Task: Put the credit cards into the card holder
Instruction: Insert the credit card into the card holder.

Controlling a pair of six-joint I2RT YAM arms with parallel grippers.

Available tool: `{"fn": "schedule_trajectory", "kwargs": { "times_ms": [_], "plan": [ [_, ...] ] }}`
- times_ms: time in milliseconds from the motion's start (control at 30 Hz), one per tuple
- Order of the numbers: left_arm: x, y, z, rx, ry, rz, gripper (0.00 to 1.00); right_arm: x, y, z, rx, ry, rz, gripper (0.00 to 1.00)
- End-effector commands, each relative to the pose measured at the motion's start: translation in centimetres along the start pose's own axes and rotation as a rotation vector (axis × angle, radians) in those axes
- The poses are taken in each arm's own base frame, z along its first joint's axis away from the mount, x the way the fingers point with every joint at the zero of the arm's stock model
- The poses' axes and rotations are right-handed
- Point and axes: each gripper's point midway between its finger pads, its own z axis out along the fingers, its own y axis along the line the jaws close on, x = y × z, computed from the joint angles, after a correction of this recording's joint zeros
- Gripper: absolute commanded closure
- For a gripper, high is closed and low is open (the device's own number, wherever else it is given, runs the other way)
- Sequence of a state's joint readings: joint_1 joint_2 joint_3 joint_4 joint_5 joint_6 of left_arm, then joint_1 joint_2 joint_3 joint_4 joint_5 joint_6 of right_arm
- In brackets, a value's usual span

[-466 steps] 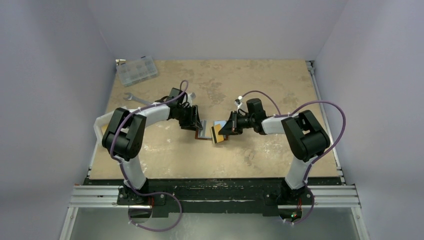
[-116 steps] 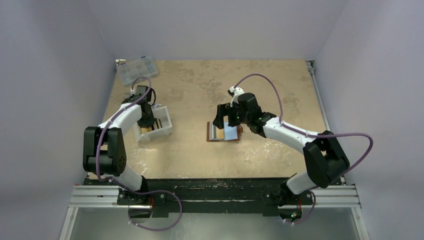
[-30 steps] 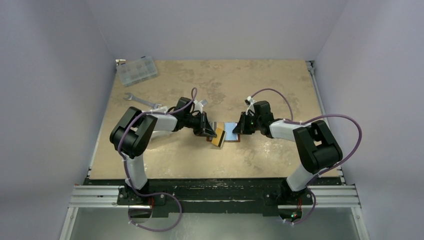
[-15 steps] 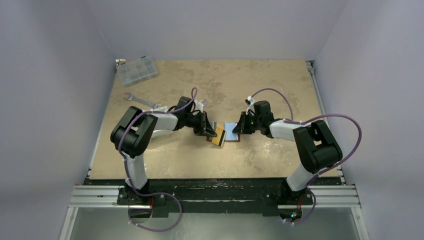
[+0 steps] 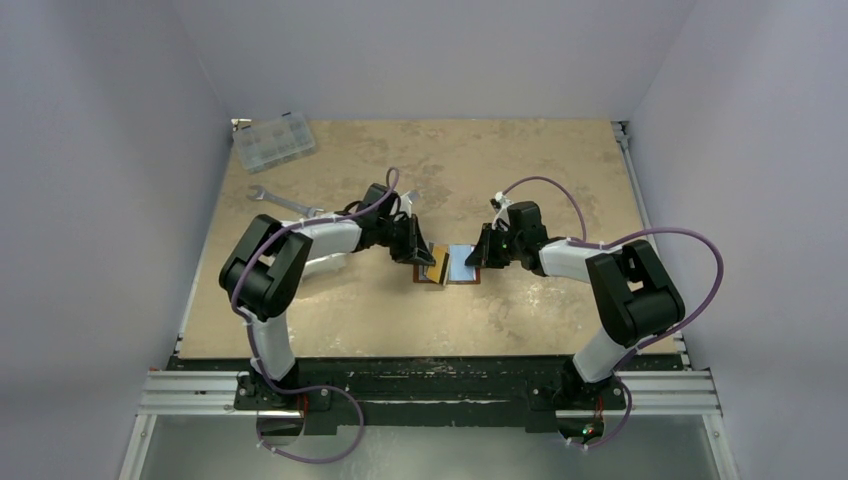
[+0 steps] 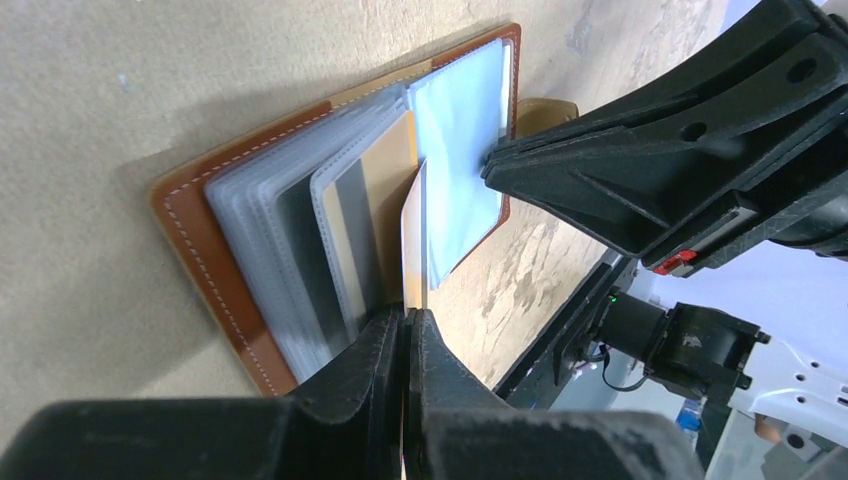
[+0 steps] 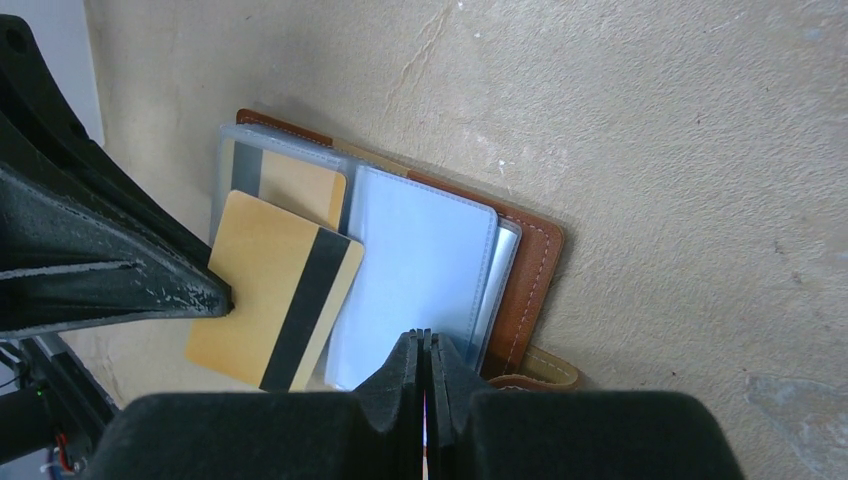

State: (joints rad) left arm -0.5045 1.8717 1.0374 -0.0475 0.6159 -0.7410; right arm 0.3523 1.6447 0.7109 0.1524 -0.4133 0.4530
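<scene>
Firmly, left gripper [image 6: 405, 320] pinches orange card [image 7: 262, 300] over card holder [image 7: 528, 285]; right gripper [image 7: 424, 345] clenched

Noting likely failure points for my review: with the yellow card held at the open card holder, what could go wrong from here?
1. The left gripper pinches the yellow card by one edge only. Pushed against a sleeve mouth, it may pivot or slip out.
2. The right gripper, shut, seems to hold down just the edge of the light blue leaf of the card holder. If it slides off, the leaves could flip shut.
</scene>
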Motion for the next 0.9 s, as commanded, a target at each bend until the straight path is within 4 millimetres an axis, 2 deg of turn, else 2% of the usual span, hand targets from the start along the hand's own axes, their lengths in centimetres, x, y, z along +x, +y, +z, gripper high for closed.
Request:
{"fn": "schedule_trajectory", "kwargs": {
  "times_ms": [0, 333, 500, 633, 867],
  "plan": [
    [-0.2, 0.0, 0.5, -0.079, -0.013, 0.012, 1.0, -0.2, -0.6, -0.1, 0.016, -0.019, -0.01, 1.0],
    [-0.9, -0.4, 0.0, -0.173, -0.055, 0.027, 1.0, -0.3, -0.4, -0.2, 0.006, -0.027, -0.016, 1.0],
    [0.0, -0.4, 1.3, -0.1, -0.031, -0.007, 1.0, -0.1, -0.4, -0.3, 0.001, -0.025, -0.016, 1.0],
    [-0.7, -0.7, 2.0, -0.053, -0.078, -0.032, 1.0, -0.2, -0.2, -0.4, -0.005, -0.029, -0.02, 1.0],
    [-1.9, -1.0, 1.8, -0.029, -0.181, -0.087, 1.0, -0.1, -0.2, -0.4, -0.01, -0.031, -0.018, 1.0]
  ]
}}
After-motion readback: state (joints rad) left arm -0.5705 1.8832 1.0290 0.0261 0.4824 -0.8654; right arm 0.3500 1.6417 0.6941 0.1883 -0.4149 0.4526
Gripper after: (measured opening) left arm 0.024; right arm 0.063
